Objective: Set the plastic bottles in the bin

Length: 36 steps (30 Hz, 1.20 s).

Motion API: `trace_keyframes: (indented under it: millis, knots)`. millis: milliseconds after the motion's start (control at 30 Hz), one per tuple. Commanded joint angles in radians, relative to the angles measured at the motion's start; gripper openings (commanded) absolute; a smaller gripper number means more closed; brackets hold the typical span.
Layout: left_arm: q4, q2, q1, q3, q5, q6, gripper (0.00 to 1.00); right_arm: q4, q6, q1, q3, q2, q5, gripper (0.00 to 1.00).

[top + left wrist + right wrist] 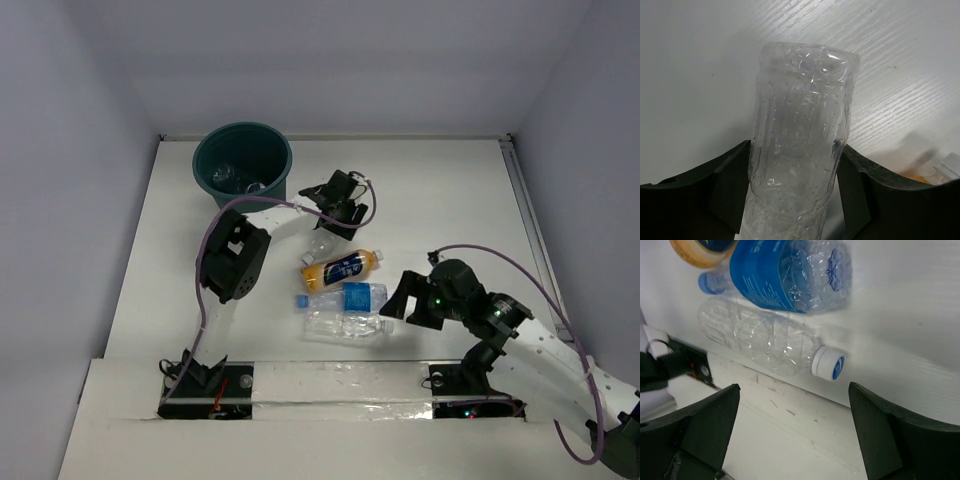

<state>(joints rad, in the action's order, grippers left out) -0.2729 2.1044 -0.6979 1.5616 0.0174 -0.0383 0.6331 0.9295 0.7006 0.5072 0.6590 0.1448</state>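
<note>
My left end effector (795, 170) pinching crumpled clear bottle (802, 115), fingers (715, 185) pressed on both its sides. Teal bin (212, 182) at 10 o'clock from it, just beside, clear bottles (238, 177) inside. My right end effector (795, 432) spread wide, gripping nothing. Capped clear bottle (760, 342) lying on white counter (900, 315) at its 9 o'clock, blue-label bottle (785, 275) alongside beyond, orange bottle (700, 250) beyond that.

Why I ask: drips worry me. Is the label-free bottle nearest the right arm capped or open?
Capped. The right wrist view shows a white cap with a blue mark on the neck of the clear bottle.
</note>
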Motion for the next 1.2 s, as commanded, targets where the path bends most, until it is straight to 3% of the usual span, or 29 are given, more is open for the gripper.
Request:
trace_keyframes:
  millis: [0, 67, 200, 267, 333, 400, 433, 567, 733, 933, 1167]
  knots:
    - [-0.003, -0.07, 0.009, -0.041, -0.008, -0.002, 0.45, -0.068, -0.171, 0.013, 0.039, 0.066, 0.125, 0.95]
    - [-0.008, -0.099, 0.009, -0.043, -0.045, -0.006, 0.38, -0.084, -0.236, 0.043, 0.111, 0.166, 0.131, 0.95]
    - [-0.025, -0.171, 0.009, -0.031, -0.071, -0.011, 0.35, -0.092, -0.41, 0.089, 0.25, 0.307, 0.136, 0.9]
    - [-0.048, -0.219, 0.009, -0.012, -0.091, -0.014, 0.35, -0.111, -0.469, 0.102, 0.302, 0.355, 0.134, 0.65]
    - [-0.063, -0.269, 0.009, 0.023, -0.097, -0.021, 0.35, -0.119, -0.54, 0.102, 0.33, 0.385, 0.131, 0.52]
    - [-0.092, -0.302, 0.018, 0.073, -0.093, -0.034, 0.35, -0.131, -0.595, 0.111, 0.369, 0.447, 0.147, 0.54]
    - [-0.104, -0.332, 0.027, 0.093, -0.085, -0.055, 0.35, -0.13, -0.607, 0.125, 0.385, 0.471, 0.145, 0.61]
    - [-0.14, -0.423, 0.046, 0.184, -0.071, -0.101, 0.35, -0.125, -0.687, 0.219, 0.447, 0.585, 0.118, 0.71]
    - [-0.161, -0.533, 0.164, 0.284, -0.07, -0.158, 0.35, -0.121, -0.75, 0.313, 0.508, 0.701, 0.065, 0.87]
    - [-0.117, -0.629, 0.397, 0.272, -0.1, -0.23, 0.35, -0.098, -0.776, 0.349, 0.565, 0.777, 0.03, 0.91]
    - [0.053, -0.656, 0.549, 0.14, -0.085, -0.291, 0.36, -0.052, -0.772, 0.376, 0.588, 0.872, 0.015, 0.92]
